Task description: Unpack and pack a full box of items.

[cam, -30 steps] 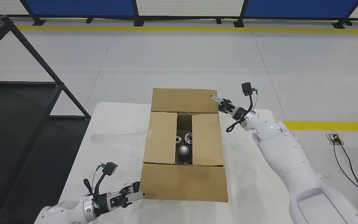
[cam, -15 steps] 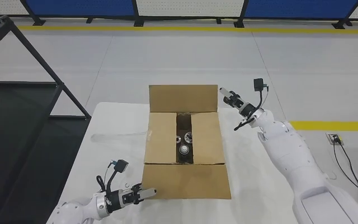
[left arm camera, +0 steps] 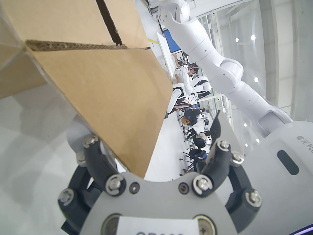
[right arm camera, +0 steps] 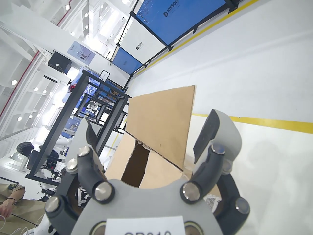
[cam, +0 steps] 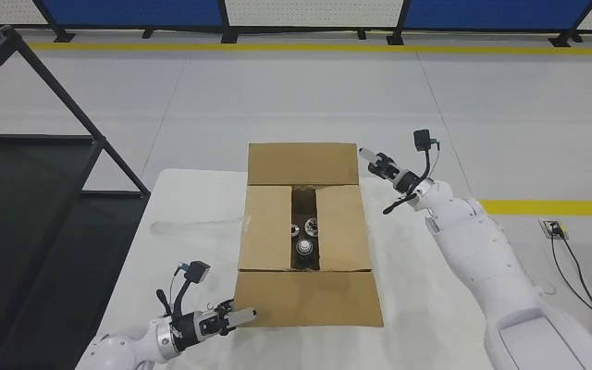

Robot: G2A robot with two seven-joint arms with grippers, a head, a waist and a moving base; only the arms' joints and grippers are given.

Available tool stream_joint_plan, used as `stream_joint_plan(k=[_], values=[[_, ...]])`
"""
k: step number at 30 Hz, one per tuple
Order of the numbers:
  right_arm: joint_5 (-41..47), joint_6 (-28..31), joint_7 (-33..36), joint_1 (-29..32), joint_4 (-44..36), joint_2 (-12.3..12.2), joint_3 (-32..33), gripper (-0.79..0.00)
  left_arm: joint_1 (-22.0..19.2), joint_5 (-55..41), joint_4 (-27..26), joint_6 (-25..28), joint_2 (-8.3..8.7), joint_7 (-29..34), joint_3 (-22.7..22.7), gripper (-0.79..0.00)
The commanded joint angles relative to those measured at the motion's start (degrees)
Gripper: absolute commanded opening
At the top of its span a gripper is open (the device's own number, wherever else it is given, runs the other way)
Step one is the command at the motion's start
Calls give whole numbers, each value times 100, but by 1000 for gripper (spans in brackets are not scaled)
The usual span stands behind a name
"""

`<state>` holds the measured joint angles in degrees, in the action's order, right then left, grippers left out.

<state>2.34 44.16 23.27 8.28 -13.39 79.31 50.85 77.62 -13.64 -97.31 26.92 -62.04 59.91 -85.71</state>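
Cardboard of the near flap [cam: 310,301] reaches between the spread fingers [left arm camera: 93,152] of the left gripper [cam: 244,316]; the right gripper [cam: 366,154], equally wide, hovers beside the far flap [cam: 303,165] corner. Side flaps [cam: 268,227] nearly cover the items [cam: 303,248] inside the box [cam: 342,227] on the table [cam: 185,250], so unpacking seems barely begun.

Box contents mostly under cardboard

The box [cam: 305,296] has its two side flaps nearly shut, so the items [cam: 303,248] inside are seen through one narrow dark slot. A few round tops show there, too small to tell what they are, and the rest lie under the flaps. In the left wrist view the near flap [left arm camera: 110,94] covers the tip of one of the left gripper [cam: 246,316] fingers [left arm camera: 74,133]; whether it touches the cardboard cannot be told. The surface [cam: 185,250] is cut off by the top view's lower edge.
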Motion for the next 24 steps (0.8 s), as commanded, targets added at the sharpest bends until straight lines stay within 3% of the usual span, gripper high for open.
stream_joint_plan(k=[1,24], values=[[-72,-174,-4,31,-8,44,-38,0,19,-46,-15,21,8,-26,-6,0],[-84,-202,-5,36,-7,52,-44,0,95,-197,-19,68,24,-65,-110,0]])
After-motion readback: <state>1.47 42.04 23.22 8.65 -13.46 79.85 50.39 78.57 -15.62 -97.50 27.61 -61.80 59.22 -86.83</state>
